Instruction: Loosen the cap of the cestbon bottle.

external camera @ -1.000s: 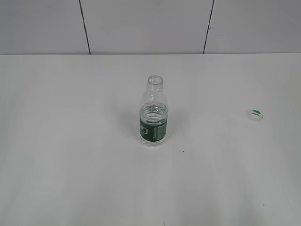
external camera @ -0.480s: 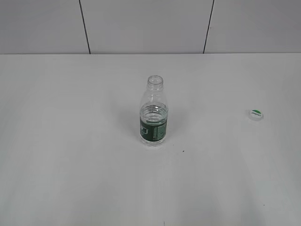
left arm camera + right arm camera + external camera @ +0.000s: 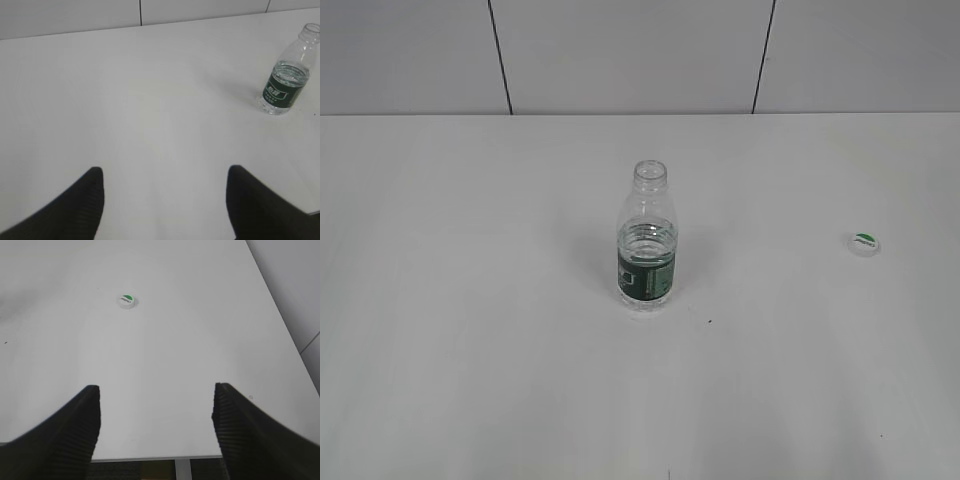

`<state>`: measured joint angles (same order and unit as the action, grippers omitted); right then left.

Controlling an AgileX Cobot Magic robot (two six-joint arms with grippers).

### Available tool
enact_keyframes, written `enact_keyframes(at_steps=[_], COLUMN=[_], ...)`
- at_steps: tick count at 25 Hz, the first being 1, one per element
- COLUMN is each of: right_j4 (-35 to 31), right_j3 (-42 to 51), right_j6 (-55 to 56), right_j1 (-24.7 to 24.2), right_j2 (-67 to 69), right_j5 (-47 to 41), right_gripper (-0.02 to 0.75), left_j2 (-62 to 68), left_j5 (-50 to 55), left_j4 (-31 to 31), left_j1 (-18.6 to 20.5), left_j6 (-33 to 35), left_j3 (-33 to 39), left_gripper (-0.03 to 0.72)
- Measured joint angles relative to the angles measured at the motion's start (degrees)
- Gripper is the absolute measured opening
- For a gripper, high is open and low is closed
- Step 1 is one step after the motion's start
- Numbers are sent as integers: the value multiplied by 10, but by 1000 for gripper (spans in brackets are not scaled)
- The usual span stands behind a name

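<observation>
Our left gripper [image 3: 165, 192] is spread wide and holds nothing above the bare white table [image 3: 470, 350]. To its right we see the bottle [image 3: 647, 240] upright near the middle of the table, its mouth uncovered, with some water inside. Farther right the cap [image 3: 864, 243] lies alone, green top up, well apart from the bottle. Our right gripper [image 3: 156, 412] is also wide apart and empty, near the table's front edge, with nothing between it and the cap.

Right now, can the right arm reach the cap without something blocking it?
Probably yes. The cap lies alone on the bare table, ahead of the open right tool, with nothing between them.
</observation>
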<state>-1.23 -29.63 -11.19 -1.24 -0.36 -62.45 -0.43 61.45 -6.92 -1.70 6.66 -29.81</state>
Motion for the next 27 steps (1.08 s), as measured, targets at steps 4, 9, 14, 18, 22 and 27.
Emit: enact_keyframes(at_steps=[4, 9, 14, 18, 22, 27], right_j4=[0, 0, 0, 0, 1, 1], right_j3=[0, 0, 0, 0, 0, 0], right_j6=[0, 0, 0, 0, 0, 0], right_j1=[0, 0, 0, 0, 0, 0], right_j2=[0, 0, 0, 0, 0, 0], right_j5=[0, 0, 0, 0, 0, 0], right_gripper=[536, 536, 536, 536, 536, 536], left_j2=[0, 0, 0, 0, 0, 0], left_j5=[0, 0, 0, 0, 0, 0], left_j4=[0, 0, 0, 0, 0, 0], left_j1=[0, 0, 0, 0, 0, 0], left_j6=[0, 0, 0, 0, 0, 0], left_j3=[0, 0, 0, 0, 0, 0], left_gripper=[464, 459, 440, 433, 433, 433])
